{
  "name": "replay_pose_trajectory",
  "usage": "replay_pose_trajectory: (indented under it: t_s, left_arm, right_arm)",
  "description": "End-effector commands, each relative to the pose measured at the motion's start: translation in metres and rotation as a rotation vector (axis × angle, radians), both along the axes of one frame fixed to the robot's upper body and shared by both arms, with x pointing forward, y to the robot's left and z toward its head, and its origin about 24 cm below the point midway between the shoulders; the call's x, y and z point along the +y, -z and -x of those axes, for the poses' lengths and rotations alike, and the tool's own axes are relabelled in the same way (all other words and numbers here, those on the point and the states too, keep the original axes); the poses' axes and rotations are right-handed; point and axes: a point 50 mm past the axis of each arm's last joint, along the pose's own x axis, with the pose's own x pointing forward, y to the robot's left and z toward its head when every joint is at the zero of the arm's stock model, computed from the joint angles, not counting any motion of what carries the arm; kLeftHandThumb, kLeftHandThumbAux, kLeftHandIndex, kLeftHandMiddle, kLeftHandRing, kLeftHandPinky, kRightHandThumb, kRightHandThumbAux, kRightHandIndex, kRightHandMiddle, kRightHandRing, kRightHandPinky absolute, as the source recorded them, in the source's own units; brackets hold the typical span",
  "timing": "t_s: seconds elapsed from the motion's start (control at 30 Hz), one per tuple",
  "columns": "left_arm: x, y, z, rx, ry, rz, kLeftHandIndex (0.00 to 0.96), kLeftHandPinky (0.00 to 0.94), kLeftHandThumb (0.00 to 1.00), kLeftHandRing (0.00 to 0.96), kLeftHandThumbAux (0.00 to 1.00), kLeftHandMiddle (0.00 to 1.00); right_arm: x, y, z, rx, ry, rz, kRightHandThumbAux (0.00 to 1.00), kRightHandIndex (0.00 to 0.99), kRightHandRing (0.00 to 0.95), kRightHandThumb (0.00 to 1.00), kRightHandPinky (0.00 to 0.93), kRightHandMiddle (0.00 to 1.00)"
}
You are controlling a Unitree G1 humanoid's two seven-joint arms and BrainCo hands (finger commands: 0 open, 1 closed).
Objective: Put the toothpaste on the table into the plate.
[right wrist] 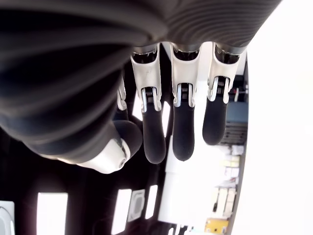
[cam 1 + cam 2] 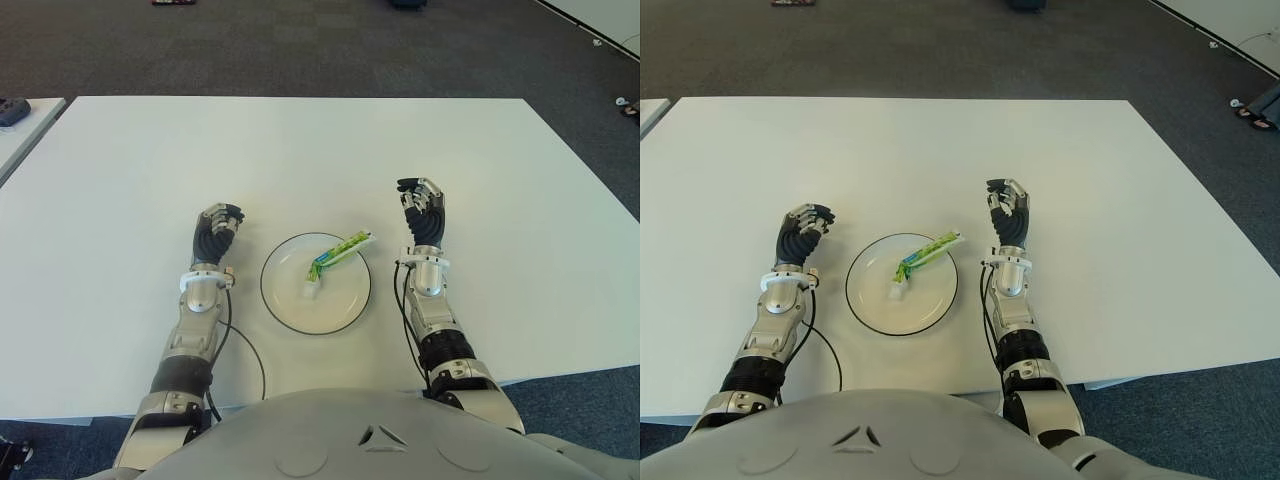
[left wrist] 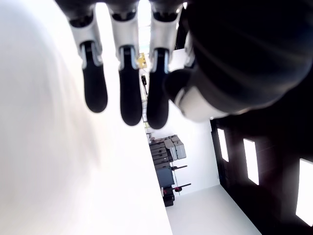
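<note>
Green and white, the toothpaste [image 2: 335, 256] lies slantwise in the plate [image 2: 285, 305], its white cap end near the middle and its far end resting over the rim on the right side. That round white plate (dark-edged) sits on the white surface [image 2: 300, 150] between the two hands. Left hand [image 2: 216, 233] shows just left of the plate, fingers loosely curved and grasping nothing. Right hand [image 2: 423, 211] shows to the right of the plate, a little farther up the surface, its fingers [image 1: 183, 137] likewise relaxed, apart from the thumb, and empty.
</note>
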Motion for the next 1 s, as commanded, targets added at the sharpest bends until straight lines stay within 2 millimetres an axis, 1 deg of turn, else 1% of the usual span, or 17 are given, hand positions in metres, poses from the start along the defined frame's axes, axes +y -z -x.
replay_pose_trajectory:
  t_s: [0.03,0.17,0.3,0.4,0.47,0.73,1.0]
  left_arm:
    - [0.000,0.001,0.000,0.007,-0.003,0.022,0.426,0.434,0.696,0.438,0.722,0.451]
    - [0.000,0.000,0.000,0.007,-0.005,0.025,0.427,0.436,0.697,0.439,0.721,0.452]
    - [-0.001,-0.002,0.002,-0.005,-0.003,0.027,0.427,0.445,0.698,0.448,0.722,0.462]
    - [-0.002,-0.004,0.003,-0.014,0.000,0.028,0.427,0.444,0.698,0.450,0.722,0.466]
    - [-0.002,-0.005,0.004,-0.019,0.000,0.029,0.427,0.442,0.699,0.449,0.722,0.468]
    - [-0.004,-0.006,0.010,-0.015,-0.015,0.045,0.427,0.431,0.697,0.439,0.722,0.461]
    - [-0.006,-0.005,0.016,-0.012,-0.022,0.058,0.427,0.418,0.697,0.428,0.721,0.453]
  right_arm:
    - [0.000,0.012,0.001,0.063,0.003,0.016,0.734,0.426,0.399,0.699,0.384,0.435]
    - [-0.001,0.014,0.001,0.093,-0.002,0.027,0.735,0.426,0.387,0.699,0.355,0.429]
    - [-0.002,0.018,0.003,0.128,-0.006,0.035,0.736,0.425,0.371,0.699,0.352,0.418]
    - [-0.002,0.018,0.003,0.139,-0.009,0.037,0.736,0.425,0.371,0.700,0.367,0.419]
    - [-0.003,0.020,0.005,0.146,-0.016,0.038,0.736,0.425,0.385,0.702,0.390,0.429]
    - [-0.003,0.018,0.010,0.161,-0.062,0.038,0.735,0.427,0.416,0.706,0.434,0.458]
    - [-0.004,0.020,0.015,0.223,-0.095,0.043,0.736,0.425,0.432,0.709,0.433,0.462]
